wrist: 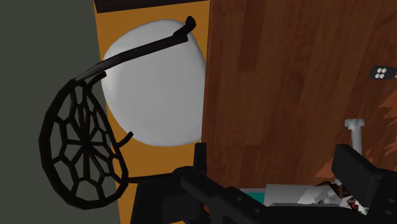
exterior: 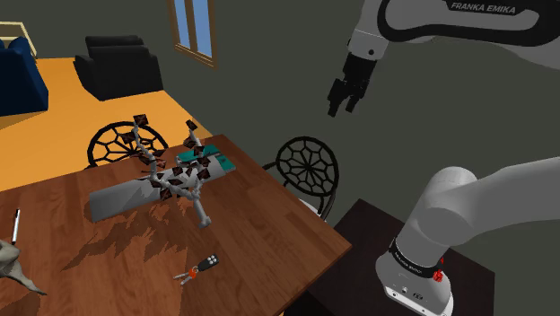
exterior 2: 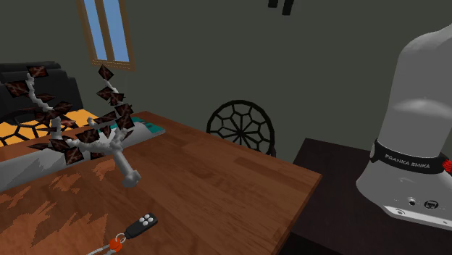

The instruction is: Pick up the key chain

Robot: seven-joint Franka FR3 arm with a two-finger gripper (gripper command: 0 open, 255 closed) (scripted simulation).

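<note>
The arm's white base (exterior: 431,242) rises from its dark stand (exterior: 359,235) at the shoulder view's lower right, just beside the wooden desk (exterior: 269,224). Next comes the key chain (exterior: 202,267). It is a small black piece with pale buttons and what looks like a red-orange tag on a ring. It lies flat near the desk edge closest to the shoulder camera, apart from everything else.

Behind it, mid-desk, stands a grey branching ornament (exterior: 179,175) hung with dark squares, with a grey roll (exterior: 126,199) beside it. Farther back, a black chair (exterior: 310,171) with a web-patterned back sits at the desk's far side. High above that chair hang the jaws, standing apart and holding nothing, well away from the key chain. In the wrist view the key chain sits off to one side beyond the jaws, not between them.

I judge the task hardly begun. The jaws must travel over the key chain, come down, close and lift; nothing is grasped yet.
</note>
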